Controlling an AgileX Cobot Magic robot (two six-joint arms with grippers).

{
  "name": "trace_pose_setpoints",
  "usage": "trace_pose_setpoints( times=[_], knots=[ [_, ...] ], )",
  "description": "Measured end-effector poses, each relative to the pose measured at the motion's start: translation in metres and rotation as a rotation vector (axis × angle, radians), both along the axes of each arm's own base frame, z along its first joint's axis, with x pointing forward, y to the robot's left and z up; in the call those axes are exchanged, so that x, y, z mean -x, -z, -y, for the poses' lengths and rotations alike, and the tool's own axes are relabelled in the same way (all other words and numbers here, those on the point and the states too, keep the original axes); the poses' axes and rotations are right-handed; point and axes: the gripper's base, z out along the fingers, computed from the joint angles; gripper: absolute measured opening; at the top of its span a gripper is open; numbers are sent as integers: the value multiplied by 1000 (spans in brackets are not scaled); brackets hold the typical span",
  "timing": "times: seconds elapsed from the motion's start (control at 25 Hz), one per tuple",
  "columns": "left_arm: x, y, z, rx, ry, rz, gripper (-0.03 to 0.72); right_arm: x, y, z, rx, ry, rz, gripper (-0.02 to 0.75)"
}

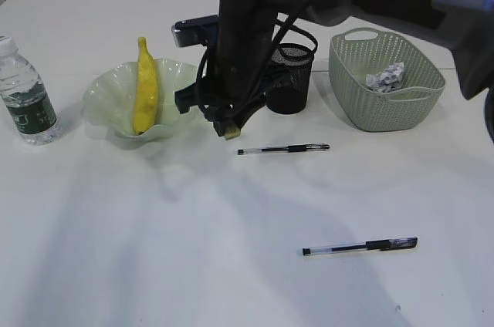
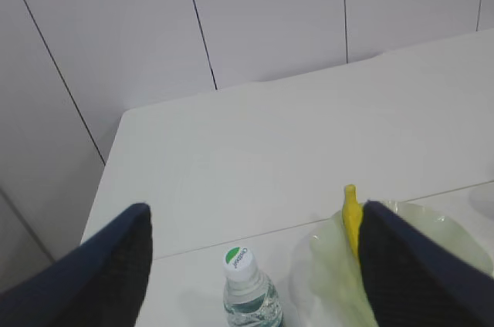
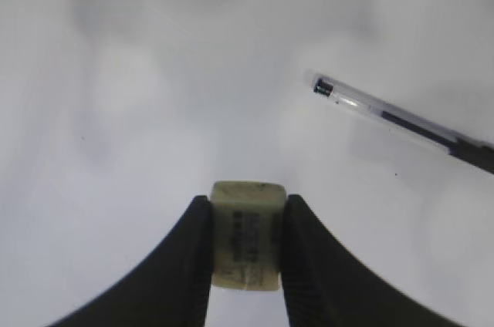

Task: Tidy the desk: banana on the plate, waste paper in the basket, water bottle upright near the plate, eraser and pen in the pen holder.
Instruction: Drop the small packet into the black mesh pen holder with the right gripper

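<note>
My right gripper is shut on the pale yellow eraser and holds it just above the desk, between the plate and the pen holder. In the exterior view the eraser shows below the dark arm. The banana lies in the plate. The water bottle stands upright left of the plate. The waste paper lies in the basket. One pen lies near the holder, another pen nearer the front. My left gripper is open, held high and back from the bottle.
The right arm reaches across the middle and hides part of the pen holder. The desk's left edge and a panelled wall show in the left wrist view. The nearer pen lies right of the held eraser.
</note>
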Motion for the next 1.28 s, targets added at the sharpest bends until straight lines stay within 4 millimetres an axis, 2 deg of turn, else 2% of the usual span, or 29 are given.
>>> trace_pose_setpoints(
  times=[0.16,0.28,0.44,0.8,1.04,1.28],
  knots=[
    [1,1,0,0,0,-16,593,-6,-22,-3,-39,2,67,204],
    [4,0,0,0,1,-11,593,-12,-34,2,-59,18,102,204],
    [9,-4,0,0,1,4,593,-26,-47,22,-78,69,138,204],
    [15,-4,0,0,2,-18,593,-59,-74,85,-119,216,214,204],
    [15,-3,0,-1,2,-26,593,-68,-82,106,-160,265,236,204],
    [15,-3,0,-1,2,-29,593,-81,-90,109,-227,275,374,204]
  ],
)
